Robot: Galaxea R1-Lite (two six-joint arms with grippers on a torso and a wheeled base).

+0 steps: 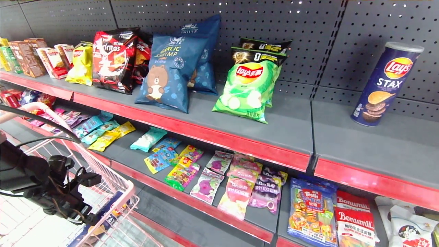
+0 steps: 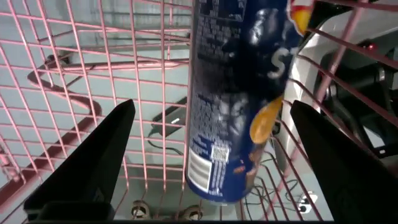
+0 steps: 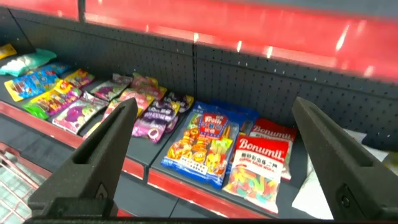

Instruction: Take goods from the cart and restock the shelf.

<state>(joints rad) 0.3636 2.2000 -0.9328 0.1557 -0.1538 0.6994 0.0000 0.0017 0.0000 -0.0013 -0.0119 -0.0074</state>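
One blue chip can [image 2: 231,74] sits in the pink cart [image 2: 93,67], straight ahead between the spread fingers [image 2: 93,162] of my left pincer [image 2: 212,104], its long axis crossing their closing line; my left arm is nearer.

In the left wrist view, the blue chip can [image 2: 233,99] is cut off by the upper edge, and its print is blurred beyond reading. In the head view, the can shows through the wire wall of the pink cart [image 1: 129,188]. The rear blue snack bag [image 1: 207,51] is half covered by the front blue snack bag [image 1: 169,73]. The white bags [image 1: 406,219] on the lower shelf are cut off at the picture's corner.
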